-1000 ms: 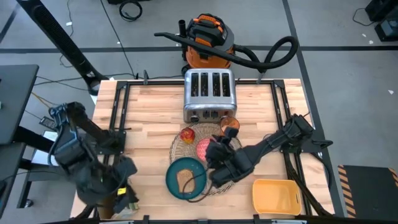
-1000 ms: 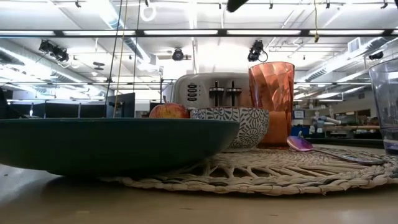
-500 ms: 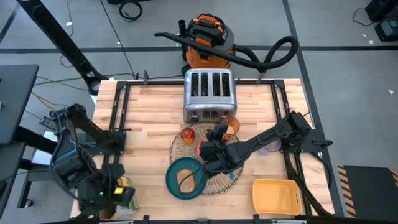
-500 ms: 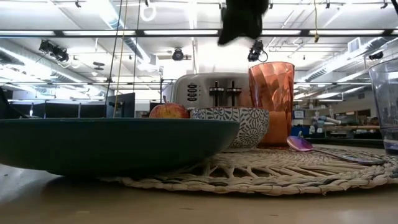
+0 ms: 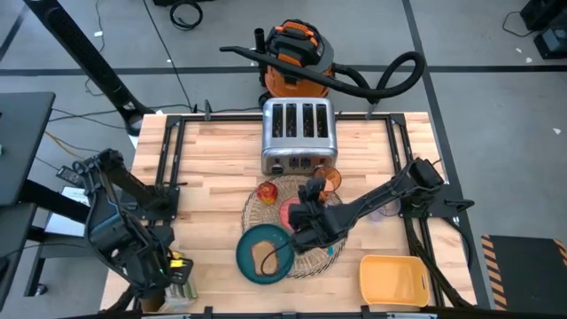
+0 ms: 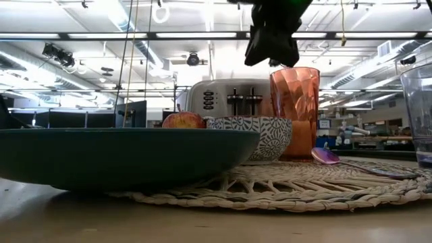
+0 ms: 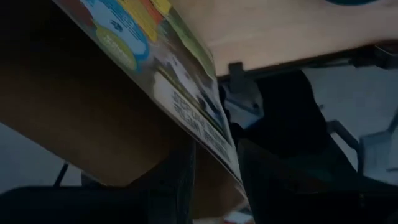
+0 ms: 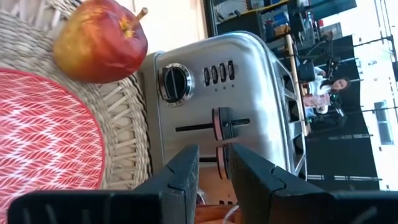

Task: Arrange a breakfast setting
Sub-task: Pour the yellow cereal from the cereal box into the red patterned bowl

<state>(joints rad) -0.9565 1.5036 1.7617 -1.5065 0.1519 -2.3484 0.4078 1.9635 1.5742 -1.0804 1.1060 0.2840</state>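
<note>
while the right pincer (image 8: 211,167) hangs slightly parted over the round woven placemat (image 5: 266,208), ribbed pink bowl (image 8: 43,130), left pincer unclear

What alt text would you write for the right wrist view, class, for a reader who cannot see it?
The right gripper, its fingers slightly apart and empty, faces the chrome toaster. A red-yellow apple sits on the woven placemat beside the pink-red bowl.

bare table (image 5: 213,168) left of toaster (image 5: 298,136), crowded placemat (image 5: 259,209), tray (image 5: 392,279) at corner
</note>
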